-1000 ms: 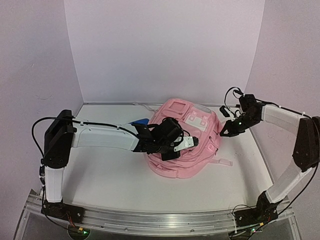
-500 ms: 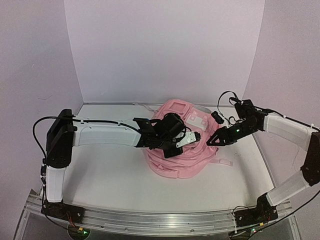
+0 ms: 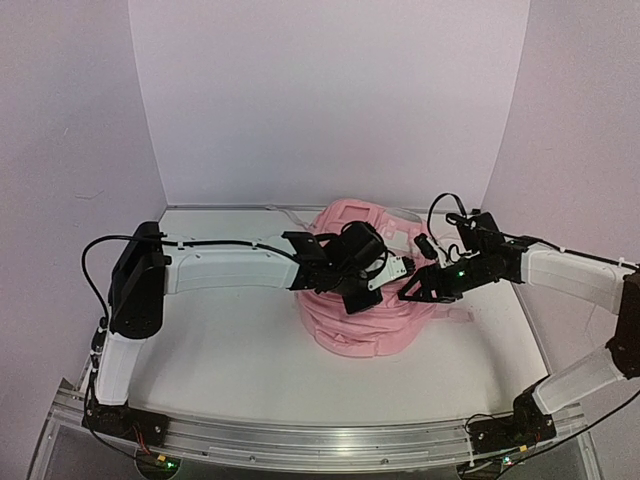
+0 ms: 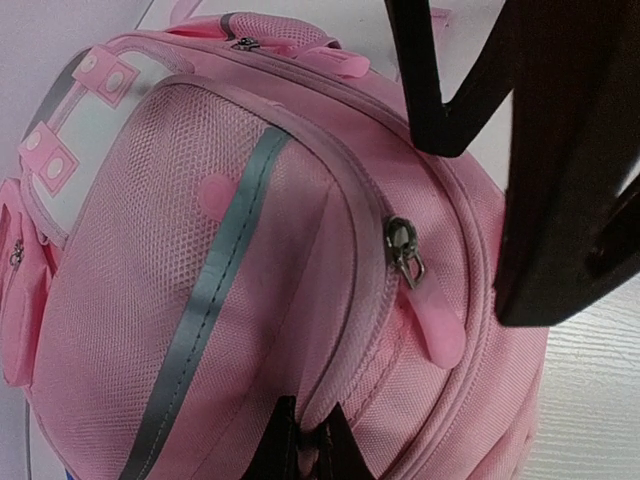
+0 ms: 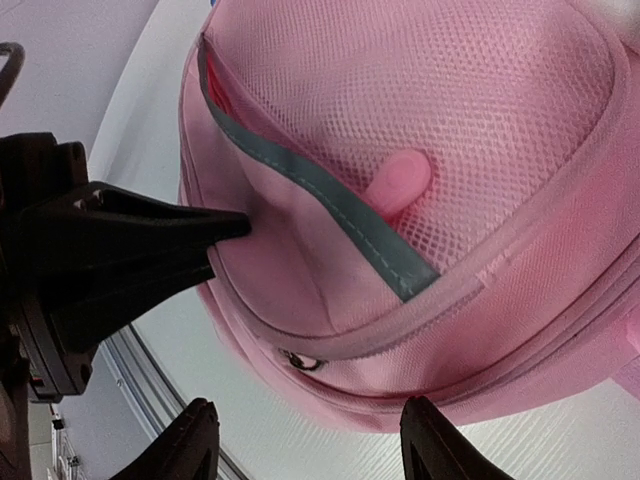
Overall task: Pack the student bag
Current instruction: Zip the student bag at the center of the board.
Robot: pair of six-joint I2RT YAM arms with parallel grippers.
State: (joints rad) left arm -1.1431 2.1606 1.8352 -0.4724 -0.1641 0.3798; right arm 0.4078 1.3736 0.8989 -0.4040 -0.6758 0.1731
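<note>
The student bag (image 3: 365, 315) is a big pink backpack lying in the middle of the table, its mesh front pocket with a grey stripe (image 4: 215, 280) facing up. My left gripper (image 4: 305, 445) is shut on a fold of the bag's fabric beside a zip seam, just below the metal zip slider (image 4: 403, 250) and its pink pull tab. In the top view the left gripper (image 3: 398, 270) sits over the bag's top. My right gripper (image 5: 315, 450) is open, fingers wide apart, hovering close over the bag's lower edge near a zip slider (image 5: 300, 360), touching nothing; it faces the left gripper (image 3: 408, 292).
The white table (image 3: 220, 350) is enclosed by pale walls at the back and both sides. A metal rail (image 3: 300, 440) runs along the near edge with both arm bases. A pink strap (image 3: 455, 315) trails from the bag's right side.
My right gripper swung left from beside the bag to over its right side and went from shut to open. The left gripper, still pinching fabric, moved right and dragged the bag slightly with it.
</note>
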